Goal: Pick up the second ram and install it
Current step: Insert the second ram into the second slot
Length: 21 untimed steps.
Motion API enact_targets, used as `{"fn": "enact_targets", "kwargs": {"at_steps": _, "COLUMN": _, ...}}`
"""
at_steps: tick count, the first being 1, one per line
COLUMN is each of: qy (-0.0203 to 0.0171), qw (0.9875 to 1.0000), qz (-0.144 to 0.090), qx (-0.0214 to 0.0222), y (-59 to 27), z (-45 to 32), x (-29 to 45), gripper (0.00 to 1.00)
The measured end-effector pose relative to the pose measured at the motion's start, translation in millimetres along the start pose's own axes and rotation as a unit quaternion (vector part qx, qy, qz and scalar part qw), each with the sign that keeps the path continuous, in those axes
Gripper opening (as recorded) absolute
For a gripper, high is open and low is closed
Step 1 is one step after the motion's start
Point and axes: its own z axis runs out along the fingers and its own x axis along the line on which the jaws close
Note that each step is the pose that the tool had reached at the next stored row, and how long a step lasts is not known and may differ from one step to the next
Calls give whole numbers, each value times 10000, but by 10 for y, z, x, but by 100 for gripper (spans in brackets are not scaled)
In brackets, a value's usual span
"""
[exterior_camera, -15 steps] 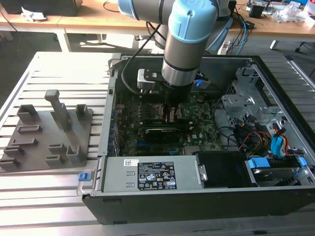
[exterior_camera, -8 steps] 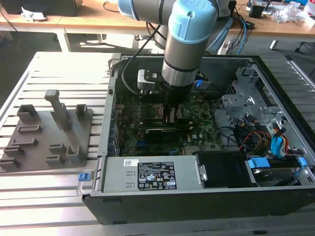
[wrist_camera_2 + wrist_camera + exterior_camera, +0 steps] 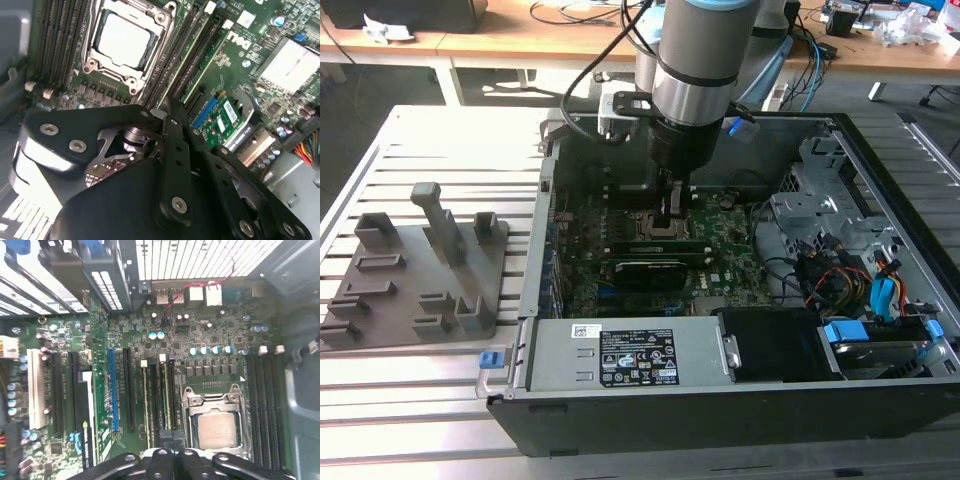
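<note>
I am closing my empty gripper (image 3: 672, 222) above the board, with the second ram (image 3: 166, 395) in a slot right beside the CPU socket (image 3: 216, 426), and if it is tilting, it could jam or bend.

Your arm (image 3: 705, 60) comes down near-vertical from the top of the exterior view, its grey and silver wrist section pointing straight down with cables trailing behind it. Below the wrist, your gripper (image 3: 670, 212) narrows to slim dark jaws that look drawn close together. In both wrist views you see the gripper's black linkage plates and bolts (image 3: 170, 150) (image 3: 172, 457) converging toward the tips.
</note>
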Motion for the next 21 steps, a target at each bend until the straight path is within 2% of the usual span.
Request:
{"fn": "enact_targets", "kwargs": {"at_steps": 3, "qy": 0, "qw": 10000, "qz": 0, "qx": 0, "y": 0, "z": -3, "x": -1, "gripper": 11}}
{"fn": "enact_targets", "kwargs": {"at_steps": 4, "qy": -1, "qw": 10000, "qz": 0, "qx": 47, "y": 2, "z": -3, "x": 0, "gripper": 11}}
{"fn": "enact_targets", "kwargs": {"at_steps": 5, "qy": -12, "qw": 9998, "qz": -8, "qx": 185, "y": 1, "z": -2, "x": -1, "gripper": 11}}
{"fn": "enact_targets", "kwargs": {"at_steps": 6, "qy": -21, "qw": 9996, "qz": -12, "qx": 287, "y": 3, "z": 1, "x": -1, "gripper": 11}}
{"fn": "enact_targets", "kwargs": {"at_steps": 7, "qy": -24, "qw": 9994, "qz": -15, "qx": 350, "y": 3, "z": 0, "x": 0, "gripper": 11}}
{"fn": "enact_targets", "kwargs": {"at_steps": 9, "qy": -29, "qw": 9991, "qz": -18, "qx": 427, "y": 5, "z": 0, "x": 0, "gripper": 11}}
{"fn": "enact_targets", "kwargs": {"at_steps": 14, "qy": -39, "qw": 9983, "qz": -24, "qx": 573, "y": 7, "z": 0, "x": 0, "gripper": 11}}
{"fn": "enact_targets", "kwargs": {"at_steps": 16, "qy": -20, "qw": 9993, "qz": -16, "qx": 379, "y": 5, "z": 1, "x": 0, "gripper": 11}}
{"fn": "enact_targets", "kwargs": {"at_steps": 21, "qy": -21, "qw": 9993, "qz": -16, "qx": 377, "y": 5, "z": 2, "x": 0, "gripper": 11}}
